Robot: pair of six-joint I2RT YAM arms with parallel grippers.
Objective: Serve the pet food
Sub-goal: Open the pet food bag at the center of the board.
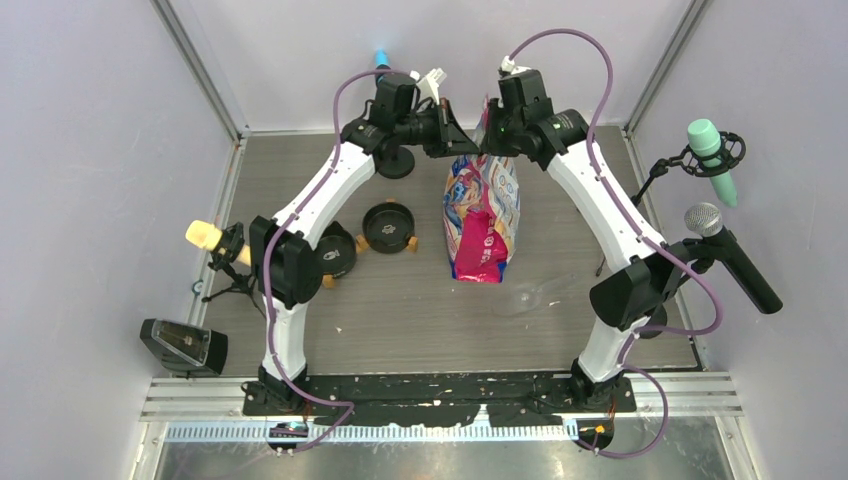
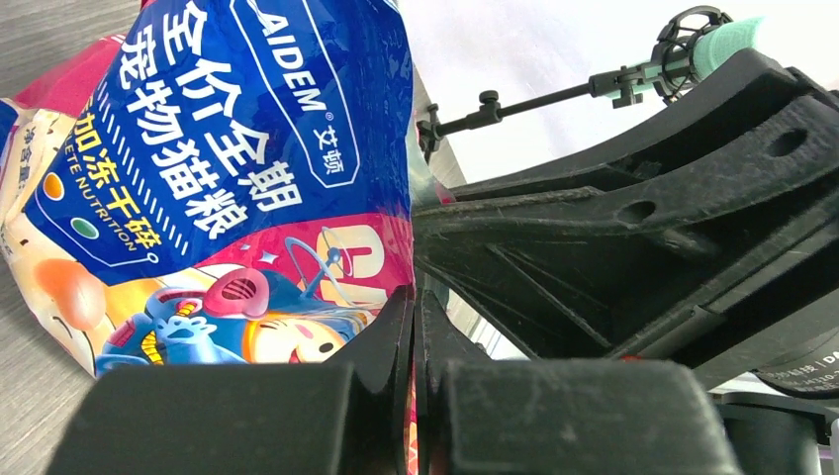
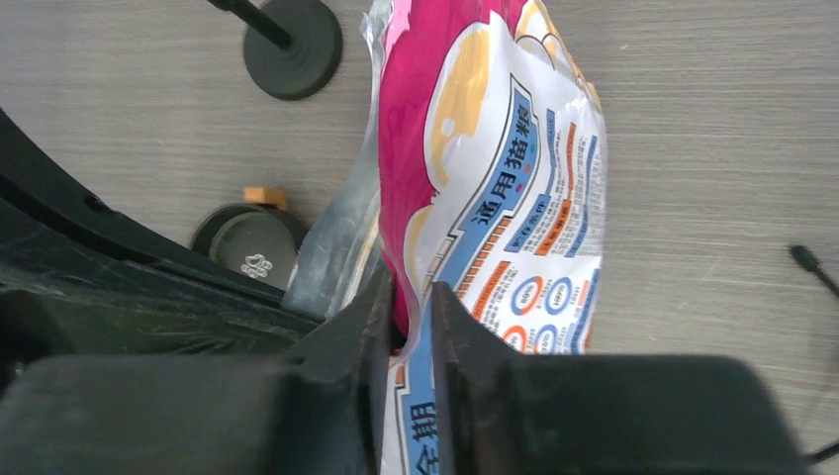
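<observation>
The bag (image 1: 482, 215) is the reference point here. It rests on the desk (image 1: 560, 260) with its base toward the arms and its top edge raised at the far end, where both arms meet. The left hand (image 2: 416, 307) has its fingers drawn almost together, with a sliver of pink film apparently caught between them, so it seems to be pinching the bag's top on its left side. The right hand (image 3: 406, 297) is still closing on the opposite lip, and printed film runs straight between its fingers. Silvery lining shows just beside that hand, which suggests the mouth is already open. With one hand on each lip, the arms can probably hold the opening apart and control the bag when it is tipped. No pet food is visible in any view, so it is presumably still inside the bag. Two black bowls wait to the left of the bag, one bowl (image 1: 390, 228) near it and the other bowl (image 1: 336, 252) farther left, partly under the left arm. That placement makes a leftward pour the likely next step.
</observation>
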